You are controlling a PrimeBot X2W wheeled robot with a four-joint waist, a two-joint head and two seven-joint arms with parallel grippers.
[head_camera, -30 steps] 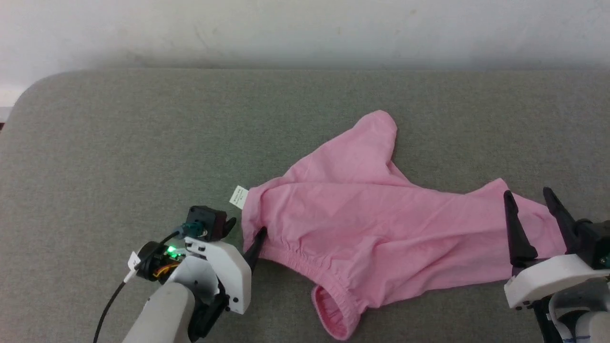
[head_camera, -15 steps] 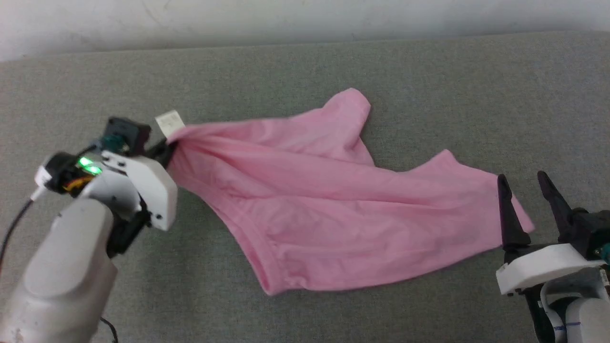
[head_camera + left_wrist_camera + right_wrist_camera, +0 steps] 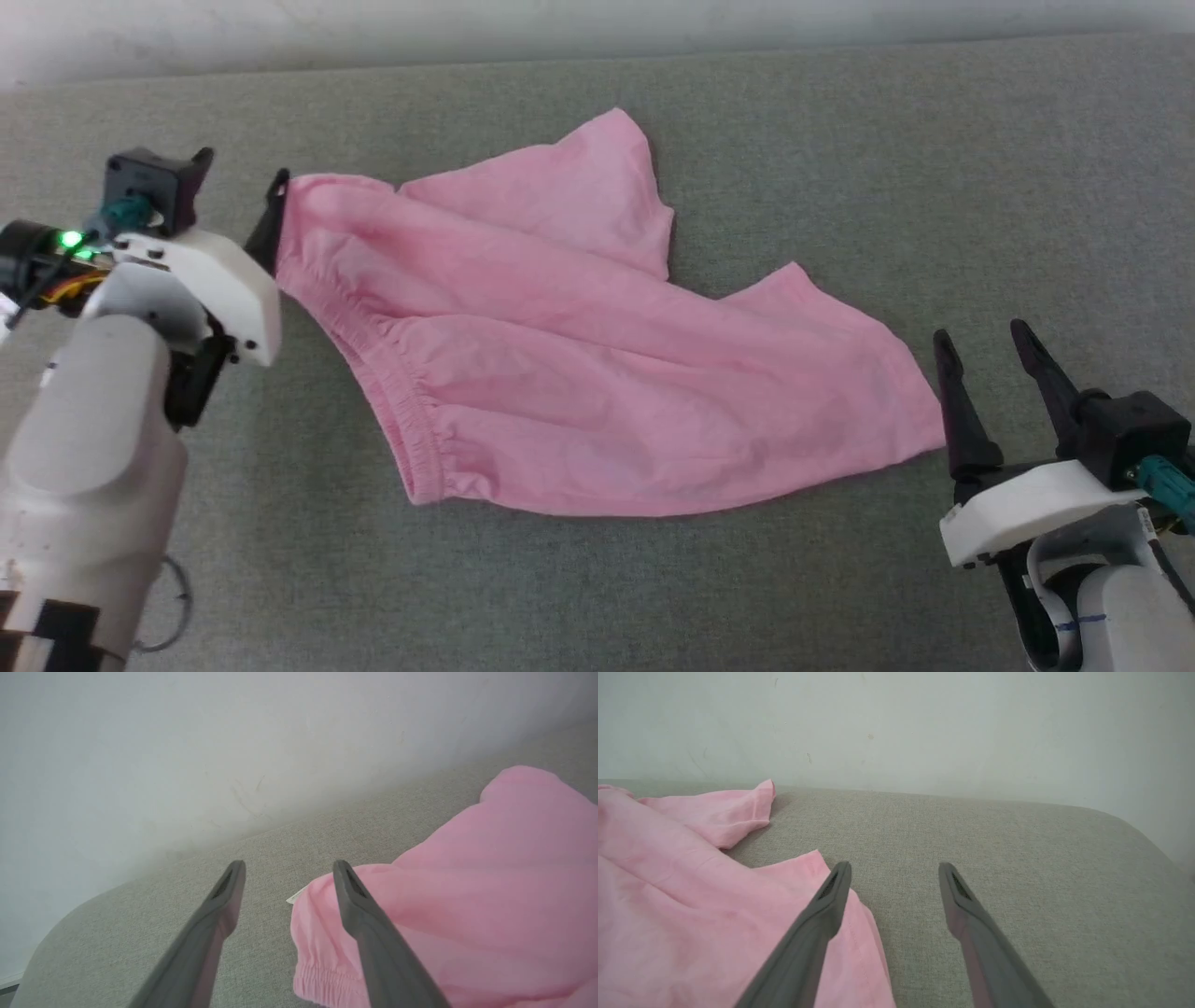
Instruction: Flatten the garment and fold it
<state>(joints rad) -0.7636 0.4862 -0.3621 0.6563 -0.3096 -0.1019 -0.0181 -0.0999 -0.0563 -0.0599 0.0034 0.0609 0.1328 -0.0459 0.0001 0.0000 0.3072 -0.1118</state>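
On the desk (image 3: 840, 140), the garment (image 3: 579, 373) lies mostly spread yet rumpled and unfolded, with the left end effector (image 3: 243, 168) and right end effector (image 3: 980, 333) both released at its ends.

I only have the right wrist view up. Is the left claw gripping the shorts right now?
Observer: No. In the head view the left claw stands open beside the far corner of the shorts, with nothing clamped between its fingers.
Operator: Which end of the shorts is that corner?
Observer: The waistband end. Its gathered elastic runs along the shorts' left edge, and in the left wrist view a small white label peeks out from under that corner.
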